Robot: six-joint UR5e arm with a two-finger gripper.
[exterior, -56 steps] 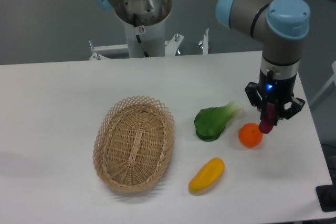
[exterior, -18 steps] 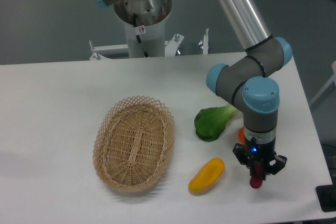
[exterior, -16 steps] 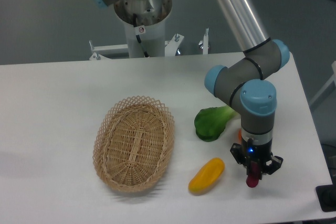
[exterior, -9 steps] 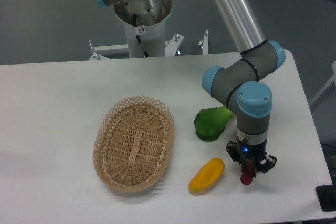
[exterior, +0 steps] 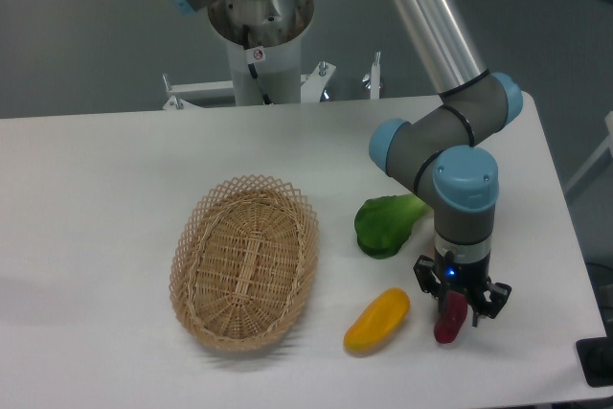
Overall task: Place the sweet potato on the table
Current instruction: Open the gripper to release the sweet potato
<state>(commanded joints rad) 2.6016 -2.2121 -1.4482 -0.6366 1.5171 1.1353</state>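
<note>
The gripper [exterior: 454,302] is seen pointing straight down near the table's [exterior: 105,170] front right area, a blue light lit on its wrist. The sweet potato [exterior: 450,317] is positioned directly under it, at 6 o'clock from the wrist, tilted with its top end up between the fingers and its lower end on or just above the white surface; contact with the table cannot be confirmed. The fingers [exterior: 422,277] are seen spread to either side of the tuber's upper end, but whether they press on it or stand clear of it cannot be told at this size.

A yellow fruit [exterior: 377,320] is placed at 9 o'clock from the sweet potato, near but apart. A green leafy vegetable [exterior: 386,223] is found at about 11 o'clock from the gripper, partly covered by the arm's wrist. A wicker basket [exterior: 245,261] is located well to the left, at 9 o'clock. The orange is hidden behind the arm.
</note>
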